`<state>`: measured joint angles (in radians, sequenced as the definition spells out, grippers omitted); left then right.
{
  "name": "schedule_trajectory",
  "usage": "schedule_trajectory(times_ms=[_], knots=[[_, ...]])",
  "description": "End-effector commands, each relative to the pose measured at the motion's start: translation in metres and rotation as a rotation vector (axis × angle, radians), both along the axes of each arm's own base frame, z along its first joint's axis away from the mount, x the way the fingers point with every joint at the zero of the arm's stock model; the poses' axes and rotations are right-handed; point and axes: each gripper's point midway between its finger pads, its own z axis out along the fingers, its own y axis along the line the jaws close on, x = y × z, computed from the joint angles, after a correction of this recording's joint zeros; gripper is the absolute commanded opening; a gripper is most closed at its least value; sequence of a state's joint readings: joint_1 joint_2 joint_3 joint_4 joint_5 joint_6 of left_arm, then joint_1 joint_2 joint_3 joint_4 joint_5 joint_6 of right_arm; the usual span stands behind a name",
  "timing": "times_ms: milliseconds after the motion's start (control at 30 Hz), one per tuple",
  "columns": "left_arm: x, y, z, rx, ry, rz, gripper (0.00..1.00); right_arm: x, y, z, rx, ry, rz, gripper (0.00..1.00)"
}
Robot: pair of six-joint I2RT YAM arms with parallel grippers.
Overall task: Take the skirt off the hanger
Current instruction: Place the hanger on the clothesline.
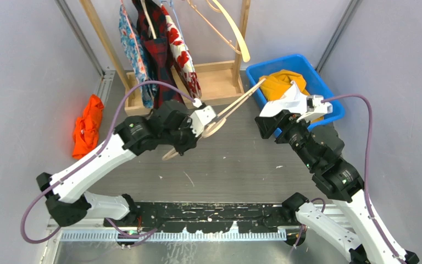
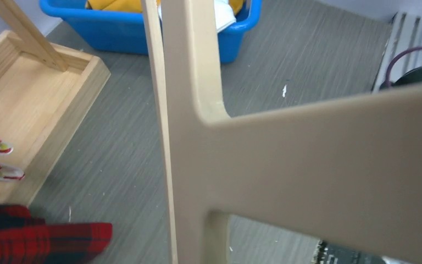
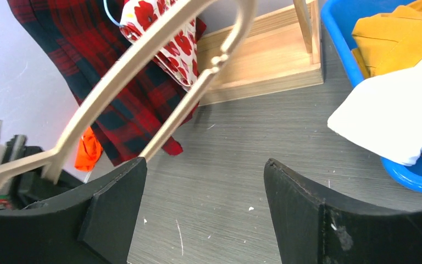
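My left gripper (image 1: 211,124) is shut on a bare beige wooden hanger (image 1: 242,99), holding it tilted above the table's middle. The hanger (image 2: 286,143) fills the left wrist view and hides that gripper's fingers. A white garment, which I take for the skirt (image 1: 288,102), lies draped over the near rim of the blue bin (image 1: 307,69), off the hanger. My right gripper (image 1: 268,125) hovers just in front of the bin, open, with only bare table between its black fingers (image 3: 115,198). In the right wrist view the skirt (image 3: 395,121) sits at the right and the hanger (image 3: 143,55) crosses the upper left.
A yellow garment (image 1: 283,82) lies in the bin under the skirt. The wooden rack (image 1: 214,82) at the back carries a red plaid garment (image 1: 154,49), floral pieces and spare hangers (image 1: 233,33). An orange cloth (image 1: 87,126) lies by the left wall.
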<state>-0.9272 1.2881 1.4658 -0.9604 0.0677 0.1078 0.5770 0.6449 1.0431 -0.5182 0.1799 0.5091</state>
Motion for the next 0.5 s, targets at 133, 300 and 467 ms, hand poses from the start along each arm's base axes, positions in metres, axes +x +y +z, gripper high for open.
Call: schedule_trajectory(times_ms=[133, 300, 467], knots=[[-0.029, 0.049, 0.079, -0.212, -0.059, 0.158, 0.00, -0.006, -0.011, 0.010, 0.012, -0.033, -0.036, 0.82], [-0.015, 0.074, 0.125, -0.251, -0.151, 0.316, 0.00, -0.007, -0.009, 0.012, 0.030, -0.023, -0.028, 0.81], [-0.002, 0.089, 0.166, -0.268, -0.204, 0.439, 0.00, -0.009, -0.009, 0.013, 0.036, -0.027, -0.025, 0.80]])
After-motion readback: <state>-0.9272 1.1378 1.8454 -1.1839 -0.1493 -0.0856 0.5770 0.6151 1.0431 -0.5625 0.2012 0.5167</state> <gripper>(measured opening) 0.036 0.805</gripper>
